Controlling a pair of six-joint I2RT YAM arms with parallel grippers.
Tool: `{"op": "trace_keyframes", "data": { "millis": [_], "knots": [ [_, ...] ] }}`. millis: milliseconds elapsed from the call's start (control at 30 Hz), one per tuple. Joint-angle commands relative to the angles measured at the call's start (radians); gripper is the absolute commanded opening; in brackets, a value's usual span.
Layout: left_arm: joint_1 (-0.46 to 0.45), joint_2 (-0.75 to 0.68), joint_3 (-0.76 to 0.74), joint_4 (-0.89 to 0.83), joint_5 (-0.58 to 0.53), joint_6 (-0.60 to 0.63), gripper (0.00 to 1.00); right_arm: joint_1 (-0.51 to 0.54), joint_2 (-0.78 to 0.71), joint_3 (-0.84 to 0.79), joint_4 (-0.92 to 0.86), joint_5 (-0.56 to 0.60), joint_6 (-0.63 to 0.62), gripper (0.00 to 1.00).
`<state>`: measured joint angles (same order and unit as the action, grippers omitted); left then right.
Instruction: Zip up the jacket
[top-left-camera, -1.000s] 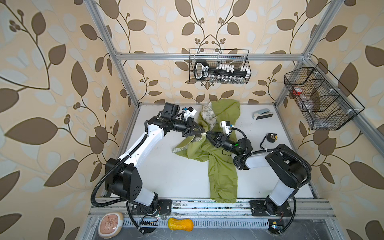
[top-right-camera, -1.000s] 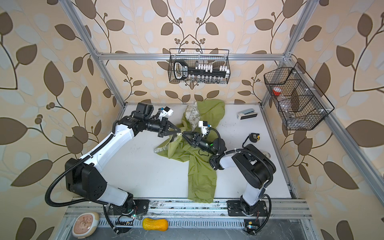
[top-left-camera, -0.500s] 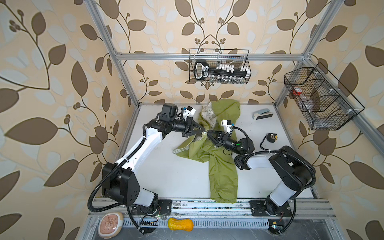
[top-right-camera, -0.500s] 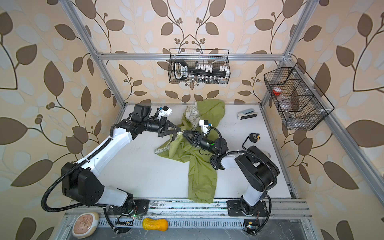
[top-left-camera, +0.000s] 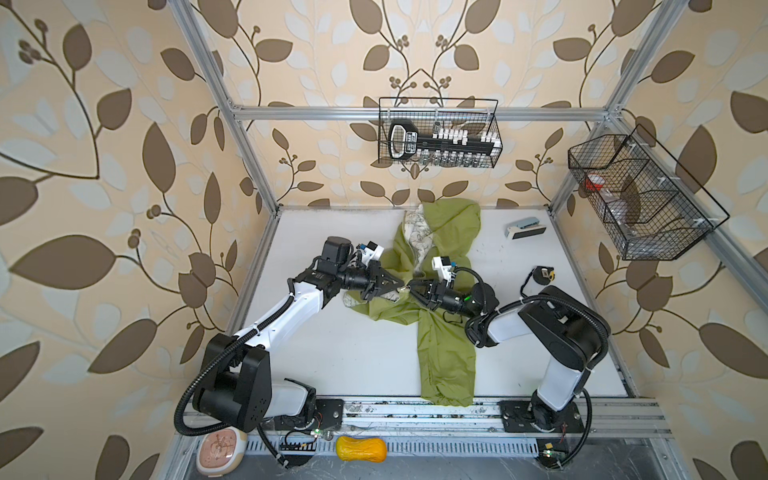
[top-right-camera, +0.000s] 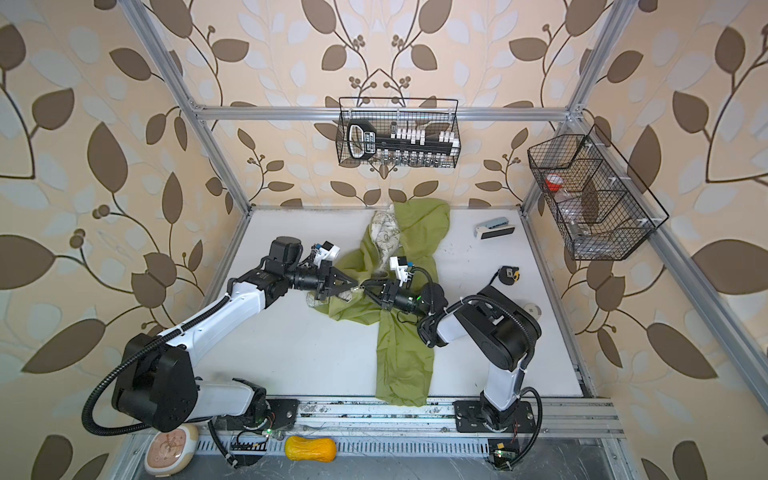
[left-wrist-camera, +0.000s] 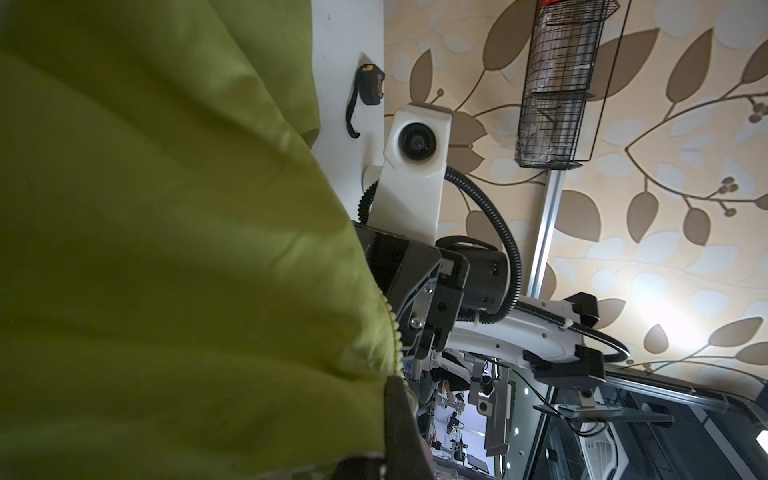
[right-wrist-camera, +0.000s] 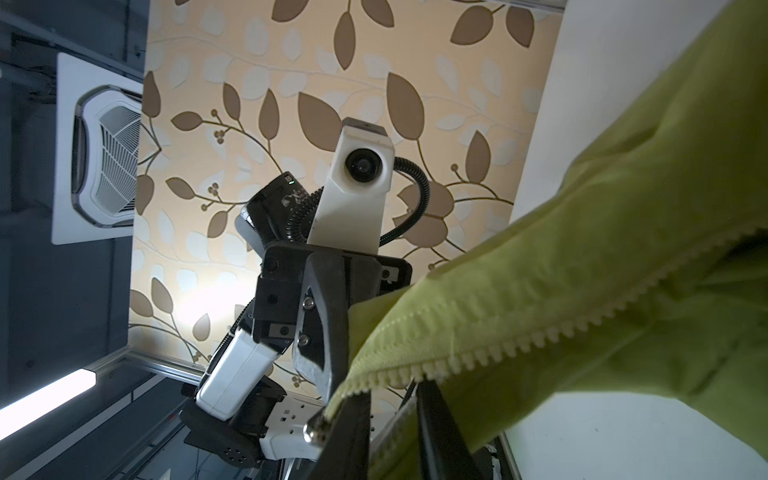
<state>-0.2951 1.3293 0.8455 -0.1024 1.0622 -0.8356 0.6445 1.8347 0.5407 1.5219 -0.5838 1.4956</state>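
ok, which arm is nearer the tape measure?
Right. The right arm bends just beside the tape measure; the left arm is on the other side of the jacket.

You have beige wallpaper with brown leaf vines (top-left-camera: 124, 166) around a white tabletop (top-left-camera: 353, 353), framed by silver aluminium rails (top-left-camera: 311, 112).

Left wrist view: the jacket (left-wrist-camera: 166, 249) overruns three frame edges, and the left gripper (left-wrist-camera: 392, 401) jaws are cropped. Right wrist view: the right gripper (right-wrist-camera: 390, 415) jaws are cropped, and their hold on the zip tape (right-wrist-camera: 498, 353) is indeterminate. Basket (top-left-camera: 440, 137) contents are too small to identify.
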Motion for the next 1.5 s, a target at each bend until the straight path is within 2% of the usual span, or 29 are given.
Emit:
{"op": "trace_keyframes", "data": {
  "millis": [0, 167, 333, 433, 600, 800, 967, 1167, 1300, 1467],
  "knots": [
    [-0.001, -0.015, -0.101, 0.096, -0.080, -0.016, 0.00, 0.041, 0.052, -0.026, 0.087, -0.047, -0.020, 0.21],
    [-0.015, 0.010, -0.217, 0.200, -0.133, -0.037, 0.00, 0.085, 0.152, -0.042, 0.087, -0.042, -0.053, 0.19],
    [-0.034, 0.012, -0.300, 0.212, -0.241, -0.023, 0.00, 0.083, 0.244, -0.080, 0.088, -0.045, -0.098, 0.18],
    [-0.035, 0.023, -0.371, 0.275, -0.303, -0.042, 0.00, 0.081, 0.295, -0.083, 0.087, -0.047, -0.108, 0.18],
    [-0.035, 0.071, -0.507, 0.457, -0.350, -0.097, 0.00, 0.093, 0.325, -0.073, 0.086, -0.052, -0.109, 0.18],
    [-0.035, 0.102, -0.579, 0.521, -0.386, -0.087, 0.00, 0.103, 0.329, -0.070, 0.086, -0.051, -0.104, 0.17],
    [-0.035, 0.050, -0.605, 0.462, -0.438, -0.074, 0.00, 0.122, 0.314, -0.074, 0.032, -0.027, -0.132, 0.20],
    [-0.034, -0.083, -0.583, 0.186, -0.576, 0.007, 0.00, 0.165, 0.254, -0.053, -0.146, 0.050, -0.225, 0.27],
    [-0.034, -0.134, -0.582, 0.094, -0.617, 0.018, 0.00, 0.180, 0.204, -0.020, -0.269, 0.083, -0.286, 0.25],
    [-0.032, -0.089, -0.564, 0.062, -0.612, 0.012, 0.00, 0.204, 0.153, 0.039, -0.438, 0.111, -0.360, 0.20]
  ]
}}
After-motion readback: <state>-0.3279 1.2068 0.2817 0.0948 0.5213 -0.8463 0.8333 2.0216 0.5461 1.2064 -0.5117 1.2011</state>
